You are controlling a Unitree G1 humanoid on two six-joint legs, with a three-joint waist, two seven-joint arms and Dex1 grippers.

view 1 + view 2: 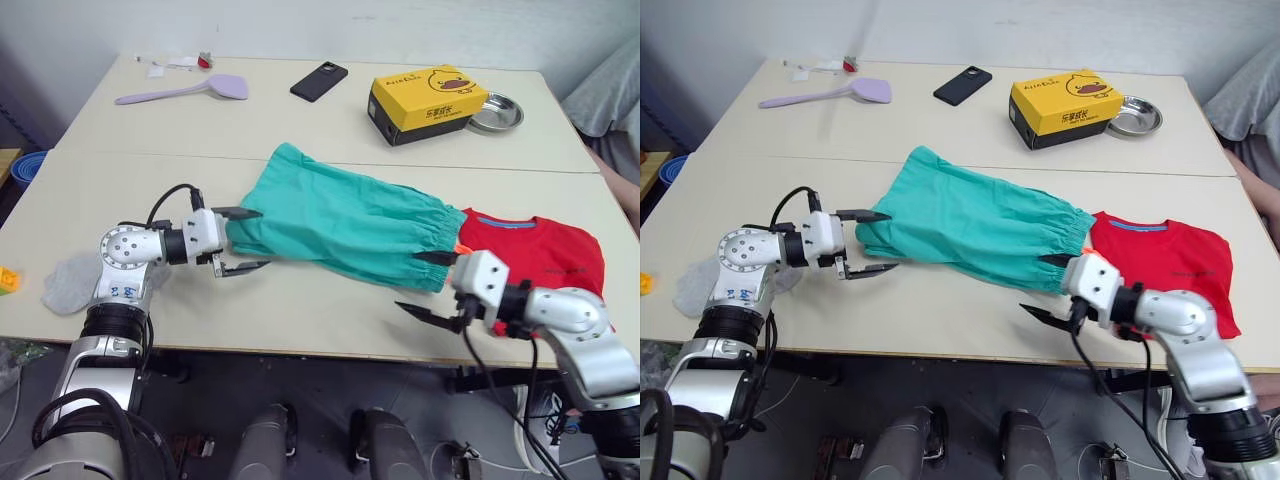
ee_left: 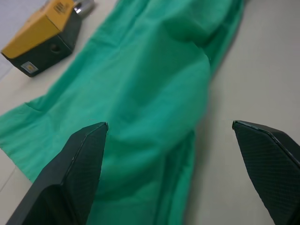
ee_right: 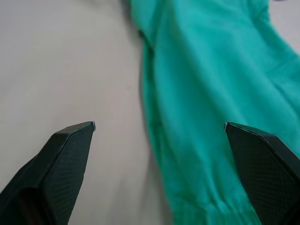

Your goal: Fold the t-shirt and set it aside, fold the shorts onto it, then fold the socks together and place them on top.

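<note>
Spread fingers of the left gripper (image 1: 243,240) bracket the leg end of the teal shorts (image 1: 345,225); the right gripper (image 1: 430,285), also spread, sits at their waistband, beside the folded red t-shirt (image 1: 535,250) on the table (image 1: 300,310).

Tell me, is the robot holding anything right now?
Nothing. Both tools, left and right, are open at opposite ends of the shorts.

Far edge of the table (image 1: 300,120), left to right: lilac spatula (image 1: 185,91) at eleven o'clock, black phone (image 1: 319,81) at twelve, yellow duck-printed box (image 1: 428,103) at one, touching a small metal dish (image 1: 497,111) on its right. Blue tub (image 1: 22,165) off the table's left edge at nine.
</note>
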